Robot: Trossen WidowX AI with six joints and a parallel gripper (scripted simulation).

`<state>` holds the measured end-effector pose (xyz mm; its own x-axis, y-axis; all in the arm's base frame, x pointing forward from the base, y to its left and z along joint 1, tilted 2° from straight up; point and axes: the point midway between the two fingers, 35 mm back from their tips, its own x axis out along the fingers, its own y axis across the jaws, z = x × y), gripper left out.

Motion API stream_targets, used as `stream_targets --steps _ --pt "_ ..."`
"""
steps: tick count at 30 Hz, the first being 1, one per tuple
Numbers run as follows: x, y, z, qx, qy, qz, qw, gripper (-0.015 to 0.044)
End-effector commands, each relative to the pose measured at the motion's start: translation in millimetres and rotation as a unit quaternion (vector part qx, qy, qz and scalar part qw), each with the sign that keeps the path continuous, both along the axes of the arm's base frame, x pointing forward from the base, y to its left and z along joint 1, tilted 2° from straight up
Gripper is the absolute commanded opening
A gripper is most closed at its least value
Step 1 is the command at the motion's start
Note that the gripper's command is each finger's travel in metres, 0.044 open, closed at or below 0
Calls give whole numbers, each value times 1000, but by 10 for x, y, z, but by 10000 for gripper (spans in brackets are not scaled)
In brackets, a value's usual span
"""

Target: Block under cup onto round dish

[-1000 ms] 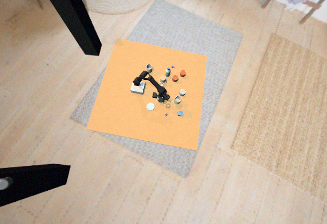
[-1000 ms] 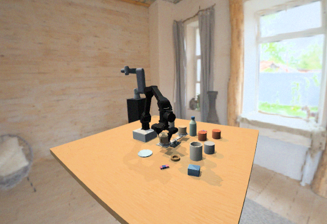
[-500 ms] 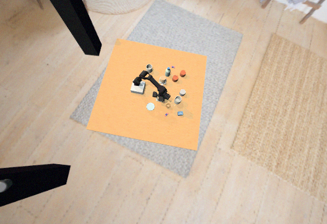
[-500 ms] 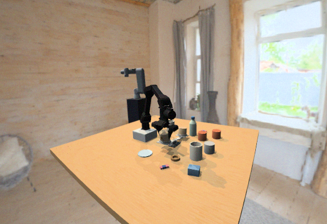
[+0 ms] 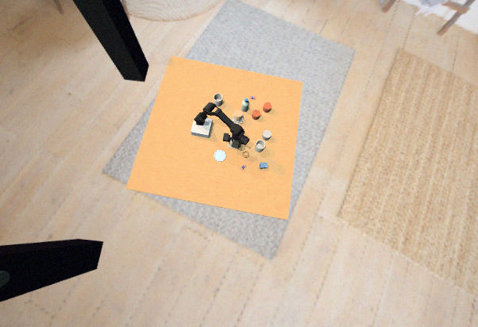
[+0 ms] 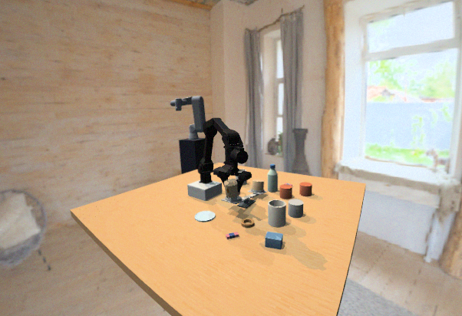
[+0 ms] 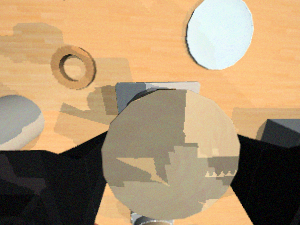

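One tan upturned cup (image 7: 170,155) sits clamped between the black fingers, low over the grey balance pad (image 7: 157,91); pale round dish (image 7: 220,31) lies far-right, so the lift avoids it.

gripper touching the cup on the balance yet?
Touching. In the wrist view the gripper has a dark finger pressed against each side of the tan cup, with no gap; it is shut on the cup.

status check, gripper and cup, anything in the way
Gripper shut on tan cup. Cup over the balance end, block not visible. Round dish ahead; wooden ring off to one side.
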<state>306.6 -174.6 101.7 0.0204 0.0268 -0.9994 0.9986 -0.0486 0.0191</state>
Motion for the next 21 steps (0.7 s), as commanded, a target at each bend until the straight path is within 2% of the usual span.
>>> stream_targets --steps 1,21 --pt "8 -29 135 -9 -10 0 1000 0" --pt "-33 -12 388 -9 -10 0 1000 0"
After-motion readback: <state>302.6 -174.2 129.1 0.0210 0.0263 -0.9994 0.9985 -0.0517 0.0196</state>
